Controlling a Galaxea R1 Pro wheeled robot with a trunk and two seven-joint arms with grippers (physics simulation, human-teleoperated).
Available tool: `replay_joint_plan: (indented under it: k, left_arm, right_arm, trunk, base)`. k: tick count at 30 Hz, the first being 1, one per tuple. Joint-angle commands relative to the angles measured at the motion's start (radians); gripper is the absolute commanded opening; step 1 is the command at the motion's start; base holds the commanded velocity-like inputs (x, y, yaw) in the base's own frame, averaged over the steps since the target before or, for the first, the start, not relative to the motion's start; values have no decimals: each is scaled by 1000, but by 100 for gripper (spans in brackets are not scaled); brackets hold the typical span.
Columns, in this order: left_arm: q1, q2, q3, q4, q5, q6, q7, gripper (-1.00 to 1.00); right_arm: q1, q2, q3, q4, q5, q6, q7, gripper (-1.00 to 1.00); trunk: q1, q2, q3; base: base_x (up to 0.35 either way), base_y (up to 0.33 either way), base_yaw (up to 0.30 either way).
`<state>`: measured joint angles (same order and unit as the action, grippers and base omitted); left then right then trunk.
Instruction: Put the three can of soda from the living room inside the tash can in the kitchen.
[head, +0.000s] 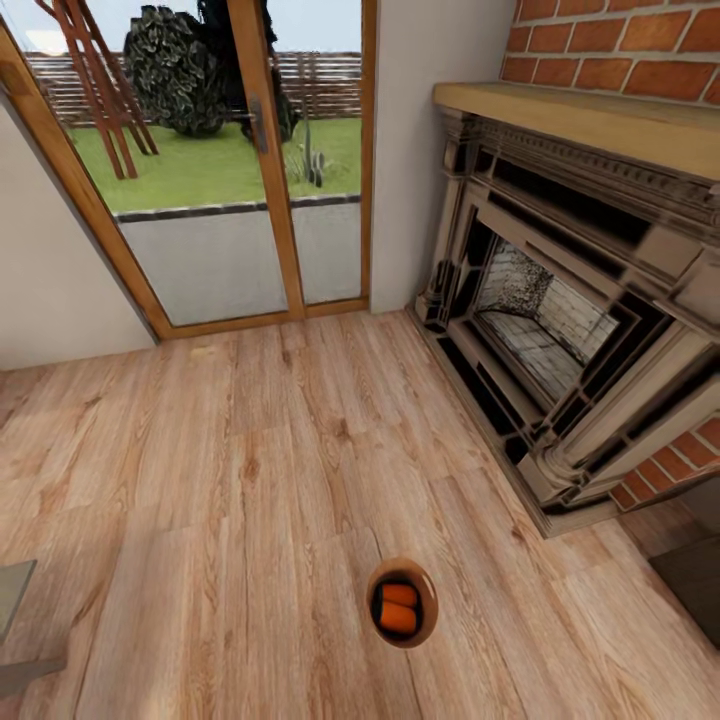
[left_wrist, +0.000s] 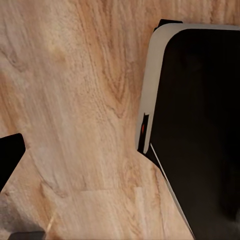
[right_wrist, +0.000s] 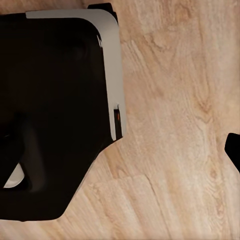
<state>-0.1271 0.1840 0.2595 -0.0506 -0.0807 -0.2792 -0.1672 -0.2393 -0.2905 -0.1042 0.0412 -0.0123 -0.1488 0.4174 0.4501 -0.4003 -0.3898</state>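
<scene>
The tash can (head: 428, 592), a small round brown bin, stands on the wood floor of the living room, low in the head view. Two orange cans of soda (head: 399, 594) (head: 398, 619) lie side by side inside it. A dark blue can is out of view. In the left wrist view a dark finger (left_wrist: 7, 160) juts in at the edge over the floor. The right wrist view has a similar dark finger (right_wrist: 234, 150). Whether either gripper is open or shut cannot be told.
Glazed wooden doors (head: 260, 150) stand ahead, with a garden behind them. A red-brick fireplace (head: 560, 310) fills the right side. A grey table corner (head: 15, 590) sits at the lower left. My black, grey-rimmed base (left_wrist: 200, 130) (right_wrist: 55, 115) is over the floor in both wrist views.
</scene>
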Motion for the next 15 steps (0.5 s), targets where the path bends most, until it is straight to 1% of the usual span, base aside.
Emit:
replay_joint_plan:
  k: [1,8,15]
  left_arm:
    - [0,0,-1,0,0,0,0,100]
    - [-1,-1,-4,-1,-1,0,1,100]
    - [-2,-2,-5,-3,0,0,0,100]
  right_arm:
    - [0,0,0,0,0,0,0,100]
    - [0,4,0,0,0,0,0,100]
    - [0,21,0,0,0,0,0,100]
  trunk:
    - [0,0,0]
    - [0,0,0]
    - [0,0,0]
  base:
    - [0,0,0]
    - [0,0,0]
    - [0,0,0]
